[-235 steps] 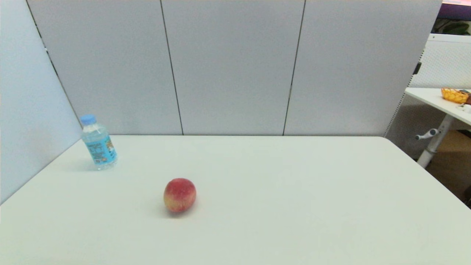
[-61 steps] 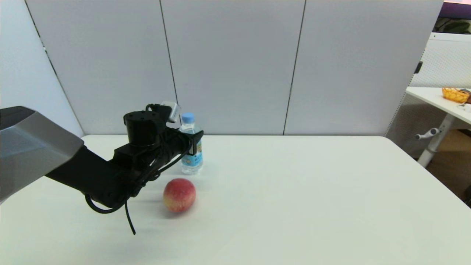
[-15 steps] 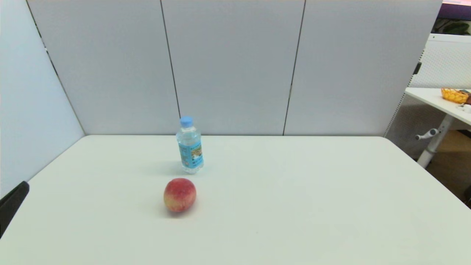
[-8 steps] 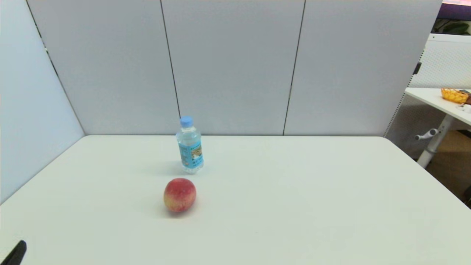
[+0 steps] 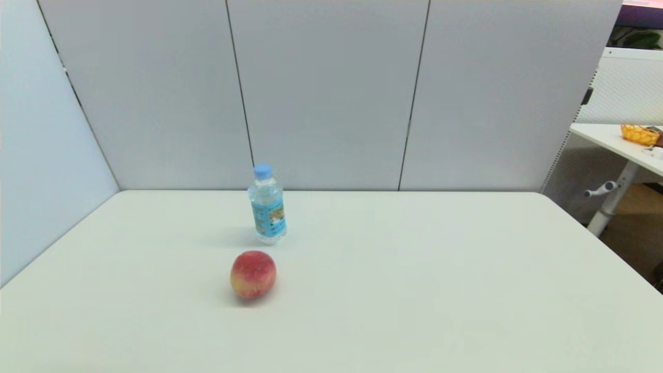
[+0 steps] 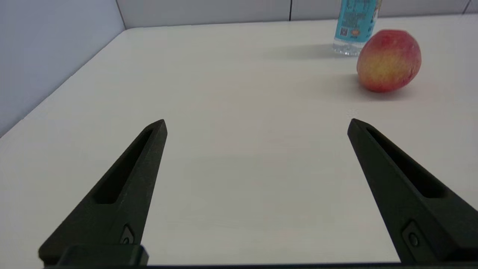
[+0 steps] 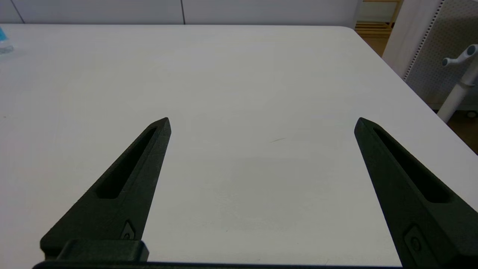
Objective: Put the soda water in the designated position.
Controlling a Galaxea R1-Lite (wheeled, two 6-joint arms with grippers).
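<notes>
The soda water [image 5: 268, 205], a small clear bottle with a light blue cap and blue label, stands upright on the white table [image 5: 414, 269], just behind the red-yellow peach [image 5: 253, 274]. The left wrist view shows the bottle's lower part [image 6: 354, 28] behind the peach [image 6: 388, 60], well beyond my left gripper [image 6: 257, 125], which is open and empty over the table's near left part. My right gripper [image 7: 262, 123] is open and empty over the near right part, with a sliver of the bottle [image 7: 4, 43] far off. Neither arm shows in the head view.
Grey partition panels [image 5: 321, 93] close off the table's back and left sides. The table's right edge drops off toward a second desk [image 5: 621, 145] carrying a yellow basket [image 5: 639, 133].
The left arm's dark tip slid down the head view's left edge and out of sight. A few seconds ago that arm was holding the bottle behind the peach. Bottle and peach stay still.
</notes>
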